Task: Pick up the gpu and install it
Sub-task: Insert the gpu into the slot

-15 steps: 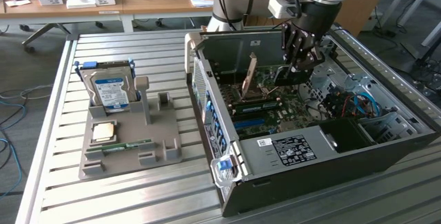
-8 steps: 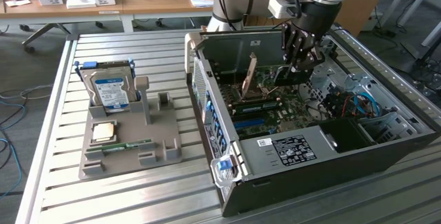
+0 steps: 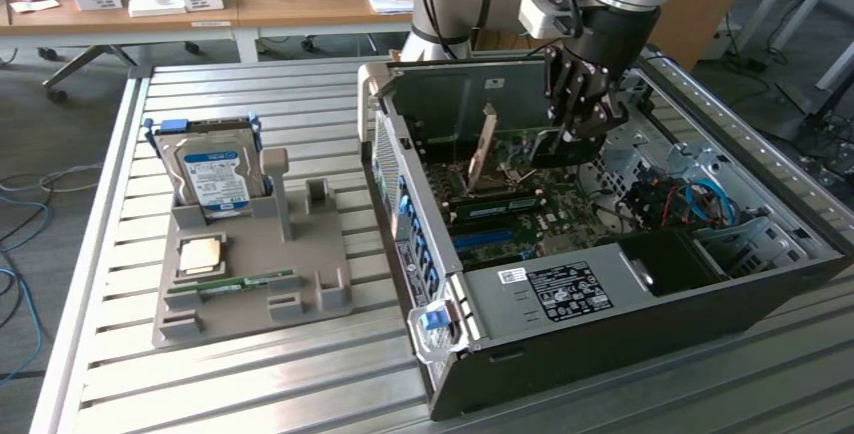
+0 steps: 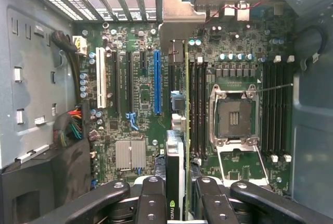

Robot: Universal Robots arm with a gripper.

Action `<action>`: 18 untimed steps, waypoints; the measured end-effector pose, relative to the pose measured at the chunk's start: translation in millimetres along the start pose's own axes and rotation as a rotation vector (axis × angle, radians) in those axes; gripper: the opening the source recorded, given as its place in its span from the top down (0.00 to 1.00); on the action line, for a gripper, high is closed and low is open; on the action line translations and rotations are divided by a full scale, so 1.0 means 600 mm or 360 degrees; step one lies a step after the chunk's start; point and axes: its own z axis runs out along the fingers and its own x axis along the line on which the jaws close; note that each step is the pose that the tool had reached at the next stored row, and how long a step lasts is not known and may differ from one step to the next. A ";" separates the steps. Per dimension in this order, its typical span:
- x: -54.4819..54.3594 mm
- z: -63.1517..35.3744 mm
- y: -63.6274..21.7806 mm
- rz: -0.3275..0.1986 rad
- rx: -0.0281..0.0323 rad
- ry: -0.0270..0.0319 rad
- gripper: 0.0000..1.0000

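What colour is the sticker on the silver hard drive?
Blue and white sticker, seen best in the exterior view.

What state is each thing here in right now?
gripper: shut on the gpu.
gpu: held on edge over the motherboard; seated or not, cannot tell.
computer case: open, lying on its side.
processor socket: open, empty.
blue slot: empty.
hard drive: standing upright in the grey holder.

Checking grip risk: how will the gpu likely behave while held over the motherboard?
The gpu runs straight from the jaws to its metal bracket, so probably stiff. Thin and held at one end, it may pivot if it snags. Its exposed components look fragile near the motherboard.
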 end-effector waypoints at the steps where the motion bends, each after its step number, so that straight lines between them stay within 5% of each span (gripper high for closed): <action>1: 0.000 0.000 0.000 0.0000 -0.00001 0.00001 0.73; 18: 0.000 0.010 0.002 0.0000 0.00044 -0.00006 0.73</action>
